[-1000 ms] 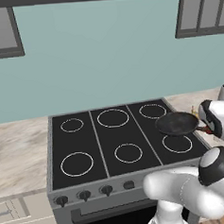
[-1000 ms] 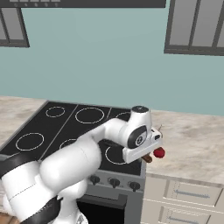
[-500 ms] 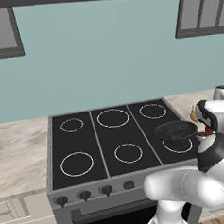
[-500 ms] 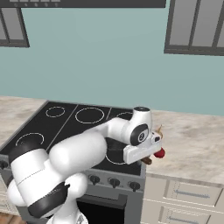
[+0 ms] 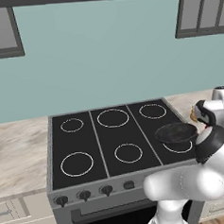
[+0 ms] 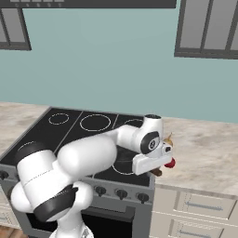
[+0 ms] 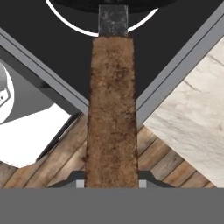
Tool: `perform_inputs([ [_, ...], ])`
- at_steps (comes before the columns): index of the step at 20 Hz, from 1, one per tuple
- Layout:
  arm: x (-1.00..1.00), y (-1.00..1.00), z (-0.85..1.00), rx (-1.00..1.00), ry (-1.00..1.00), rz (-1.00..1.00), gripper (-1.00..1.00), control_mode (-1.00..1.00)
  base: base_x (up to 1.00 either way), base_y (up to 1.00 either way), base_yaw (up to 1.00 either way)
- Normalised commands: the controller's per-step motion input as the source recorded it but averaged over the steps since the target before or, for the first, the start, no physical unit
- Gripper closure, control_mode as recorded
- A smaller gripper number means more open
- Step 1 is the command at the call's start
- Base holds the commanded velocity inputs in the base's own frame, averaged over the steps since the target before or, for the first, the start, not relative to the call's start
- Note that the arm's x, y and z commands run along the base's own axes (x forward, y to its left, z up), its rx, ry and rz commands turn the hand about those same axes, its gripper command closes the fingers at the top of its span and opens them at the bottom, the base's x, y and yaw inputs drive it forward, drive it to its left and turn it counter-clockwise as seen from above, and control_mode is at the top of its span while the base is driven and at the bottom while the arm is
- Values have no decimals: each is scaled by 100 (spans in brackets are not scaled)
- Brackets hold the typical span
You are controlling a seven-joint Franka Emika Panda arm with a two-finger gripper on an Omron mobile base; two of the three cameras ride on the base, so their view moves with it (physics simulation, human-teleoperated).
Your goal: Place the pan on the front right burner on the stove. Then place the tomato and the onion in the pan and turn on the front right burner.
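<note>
Left base view: stove (image 5: 88, 148) w/ black glass top and six white rings fills the middle; knob row (image 5: 84, 195) along its front edge at 6. Marble surface (image 5: 19, 149) flanks it at 9 and at 3. Pan (image 5: 176, 133) hangs over the front right burner (image 5: 180, 147), at 3 of the stove top, raised above the glass. White arm bulks at 4–5, covering the stove's front right corner. Other five rings bare, room free toward 9.

Right base view: arm sweeps from 7 up to centre, wrist over the stove's right edge. Tomato (image 6: 170, 163) sits at 3 of the wrist, touching-close to it on the surface; a tan bit (image 6: 167, 138), prob. the onion, peeks just above the wrist. Surface open toward 3. Pan mostly hidden by arm.

Hand view: hand (image 7: 111, 183) clenched on the pan's brown handle (image 7: 111, 109), which runs from 6 up to 12 where the dark pan rim meets the burner ring. Stove edge crosses diagonally; wood floor (image 7: 52, 162) at 7, marble at 4.
</note>
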Motion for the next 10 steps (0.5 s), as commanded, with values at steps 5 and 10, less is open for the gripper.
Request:
perform_inputs([
  [5, 0, 0, -15, 0, 6, 0, 100, -100, 0, 0, 0],
  [10, 0, 0, -32, 1, 10, -1, 100, -100, 0, 0, 0],
])
